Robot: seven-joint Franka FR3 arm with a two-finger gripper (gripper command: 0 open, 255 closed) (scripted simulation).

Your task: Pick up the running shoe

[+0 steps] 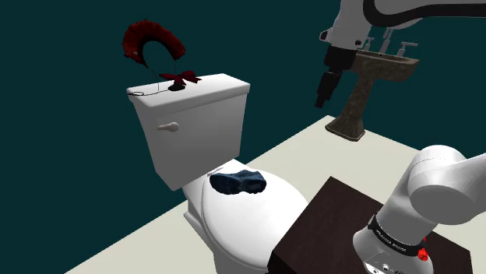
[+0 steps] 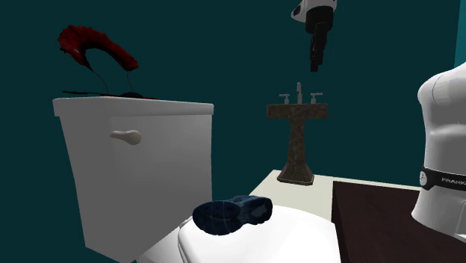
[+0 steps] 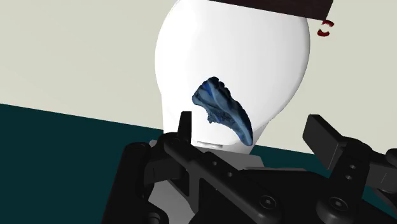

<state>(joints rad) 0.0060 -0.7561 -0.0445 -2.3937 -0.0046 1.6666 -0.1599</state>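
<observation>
Blue running shoe (image 1: 238, 183) lies well below the pincer (image 1: 320, 100).

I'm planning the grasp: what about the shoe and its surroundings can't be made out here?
- Underside of the shoe: all views, against the lid.
- Basin of the sink: shoulder view, partly behind the arm.
- Base of the red ornament: second exterior view, partly behind the rim of the tank.

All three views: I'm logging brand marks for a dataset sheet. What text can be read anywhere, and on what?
"FRANKA": white letters on the dark band round the arm's base, cut off at the second exterior view's right edge.
Same band in the shoulder view: lettering too small to read.
Shoe, toilet, sink: none.
</observation>
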